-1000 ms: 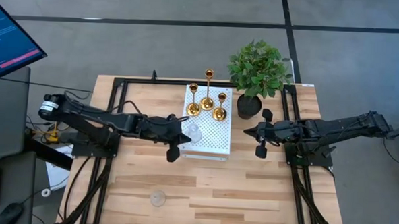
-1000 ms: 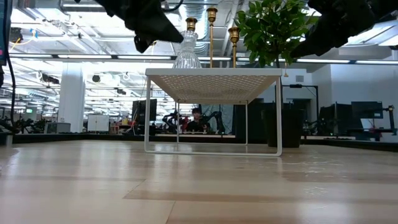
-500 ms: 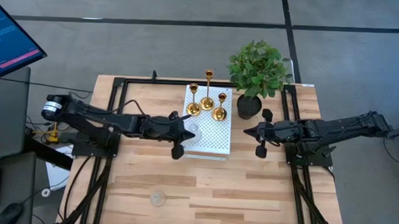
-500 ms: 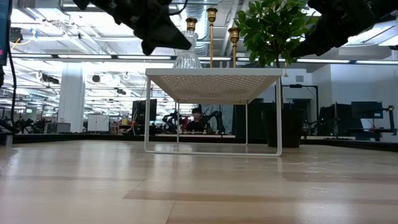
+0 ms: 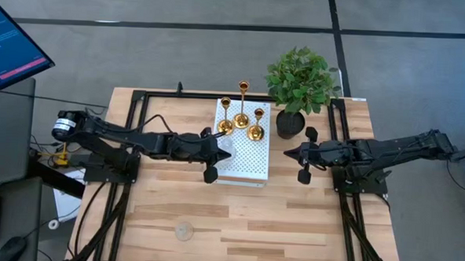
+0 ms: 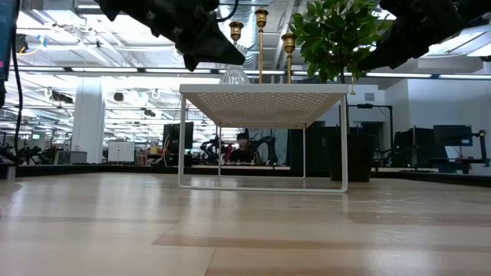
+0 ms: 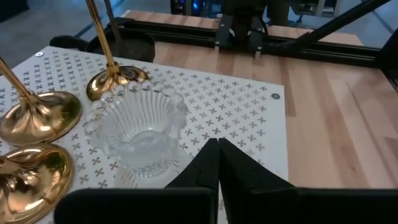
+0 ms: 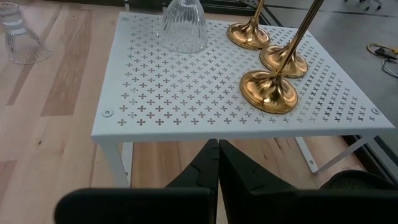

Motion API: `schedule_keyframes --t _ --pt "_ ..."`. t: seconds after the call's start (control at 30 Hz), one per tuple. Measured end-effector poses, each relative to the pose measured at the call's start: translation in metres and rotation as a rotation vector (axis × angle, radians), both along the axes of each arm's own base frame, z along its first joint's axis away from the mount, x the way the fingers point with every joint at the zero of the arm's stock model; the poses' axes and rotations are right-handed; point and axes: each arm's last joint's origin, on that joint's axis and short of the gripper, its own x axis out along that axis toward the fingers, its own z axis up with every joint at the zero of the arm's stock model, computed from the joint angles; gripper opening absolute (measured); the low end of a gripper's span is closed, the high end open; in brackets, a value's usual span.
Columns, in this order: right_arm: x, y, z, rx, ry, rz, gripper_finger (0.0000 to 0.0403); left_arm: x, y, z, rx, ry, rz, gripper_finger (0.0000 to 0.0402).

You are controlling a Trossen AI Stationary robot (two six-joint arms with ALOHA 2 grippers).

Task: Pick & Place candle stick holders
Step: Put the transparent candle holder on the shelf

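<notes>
Left gripper [image 5: 211, 155], fingers pressed together with nothing between them, hangs over the white perforated metal stand [image 5: 253, 172], hiding most of the ribbed clear glass candle holder [image 7: 142, 133] standing there.

Open-plan robotics lab: wooden table [image 5: 236, 217] on grey floor, monitor [image 5: 8, 50] alongside, further workstations and ceiling lights behind.

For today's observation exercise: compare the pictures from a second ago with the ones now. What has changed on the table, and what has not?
The left gripper has slid further over the white stand, above the clear glass holder, fingers shut, not gripping it. The right gripper, three gold holders, plant and second glass holder stayed put.
</notes>
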Motion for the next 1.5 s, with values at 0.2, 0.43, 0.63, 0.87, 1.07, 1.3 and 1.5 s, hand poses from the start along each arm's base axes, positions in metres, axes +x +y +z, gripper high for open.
schedule_keyframes --t 0.2,0.43,0.63,0.87,1.07,1.3,1.5 --pt "0.000 0.000 0.000 -0.001 0.005 0.001 0.0000 -0.019 -0.011 0.011 -0.009 0.006 -0.076 0.0003" --pt "0.000 0.000 0.000 -0.001 0.005 0.001 0.0000 -0.059 -0.026 0.027 -0.043 0.035 -0.276 0.0003" --pt "0.000 0.000 0.001 0.002 -0.012 0.002 0.0000 -0.092 -0.037 0.021 -0.154 0.203 -0.378 0.0003" --pt "0.002 0.001 0.004 0.035 -0.052 -0.011 0.0000 -0.097 -0.060 -0.016 -0.254 0.409 -0.417 0.0004" --pt "0.002 0.002 0.004 0.118 -0.076 -0.048 0.0000 -0.103 -0.080 -0.065 -0.346 0.601 -0.398 0.0003" --pt "0.007 0.009 0.002 0.139 -0.079 -0.024 0.0000 -0.108 -0.110 -0.087 -0.467 0.585 -0.546 0.0003" --pt "0.019 0.018 -0.006 0.140 -0.051 0.004 0.0000 -0.106 -0.136 -0.099 -0.481 0.530 -0.661 0.0004"
